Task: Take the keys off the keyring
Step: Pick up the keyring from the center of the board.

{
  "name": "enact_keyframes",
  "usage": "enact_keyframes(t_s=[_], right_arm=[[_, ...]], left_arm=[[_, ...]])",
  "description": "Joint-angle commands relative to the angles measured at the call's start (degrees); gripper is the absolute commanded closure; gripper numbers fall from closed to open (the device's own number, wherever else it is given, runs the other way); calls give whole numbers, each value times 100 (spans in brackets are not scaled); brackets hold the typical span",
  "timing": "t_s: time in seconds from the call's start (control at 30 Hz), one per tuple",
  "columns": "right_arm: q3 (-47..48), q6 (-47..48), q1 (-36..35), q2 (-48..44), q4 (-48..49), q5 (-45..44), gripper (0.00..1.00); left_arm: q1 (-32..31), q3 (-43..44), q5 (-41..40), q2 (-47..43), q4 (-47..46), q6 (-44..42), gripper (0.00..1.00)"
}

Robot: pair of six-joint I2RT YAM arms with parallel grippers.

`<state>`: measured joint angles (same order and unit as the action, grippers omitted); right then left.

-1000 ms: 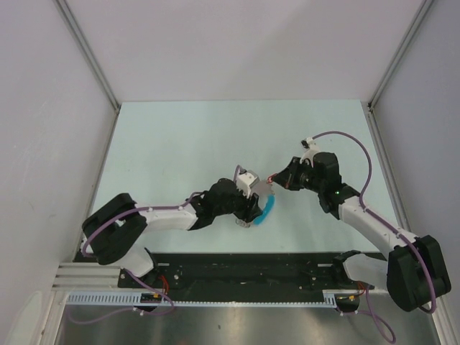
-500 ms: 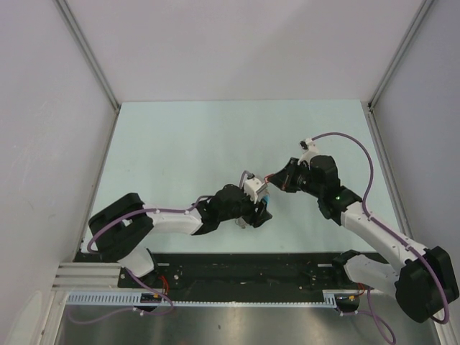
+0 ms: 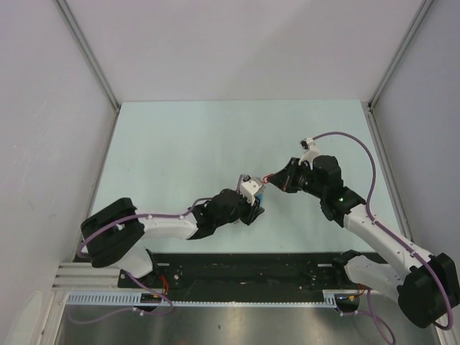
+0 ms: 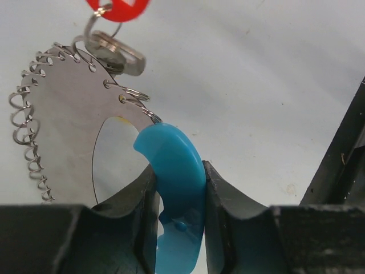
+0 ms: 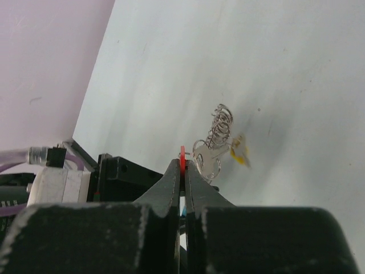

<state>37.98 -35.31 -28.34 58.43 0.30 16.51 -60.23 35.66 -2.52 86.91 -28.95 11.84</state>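
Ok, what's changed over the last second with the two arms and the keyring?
The left claw swung in toward the right claw and closed on the blue arc of the keyring, which hung beside it before. The right claw stayed shut on the red key and barely shifted.

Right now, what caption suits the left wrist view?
Left gripper pinches blue arc of keyring; red key at top.
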Motion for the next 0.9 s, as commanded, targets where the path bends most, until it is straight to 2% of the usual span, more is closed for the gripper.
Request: enact_keyframes(t_s=[0.0,0.1,0.17,0.3,0.4,0.5,0.6,0.73,0.83,0.87], right_arm=[[280,410,12,-288,76,510,100],[534,699,30,-298,-255,616,100],[675,955,-5,-341,-582,573,97],[1070,1368,21,-412,-1215,414,97],[1098,1474,-49,-473,-963,695,95],[1203,1518,-407,-307,-602,871,92],[1300,1632,-725,-70,-452,1029,85],[1405,1930,-1269,89,-705,924,67],[1450,1967,-1315,-95,-1136,232,55],[1458,1871,-1289,-182,-1381,-31,54]], left_arm=[[-59,-50,-599,-491,-50,-138,100],[-77,-234,-530,-754,-216,-269,100],[-68,-427,-171,-939,-418,-331,100],[-77,-490,532,-1325,-287,-349,100],[-77,-665,1025,-1518,-505,-183,100],[-68,-1043,1280,-1695,-1199,55,100],[-68,-1166,1421,-1713,-1464,65,99],[-77,-1297,1413,-1721,-1648,-6,100],[-77,-1508,1439,-1809,-2079,21,99],[-77,-1544,1439,-1853,-2114,21,100]])
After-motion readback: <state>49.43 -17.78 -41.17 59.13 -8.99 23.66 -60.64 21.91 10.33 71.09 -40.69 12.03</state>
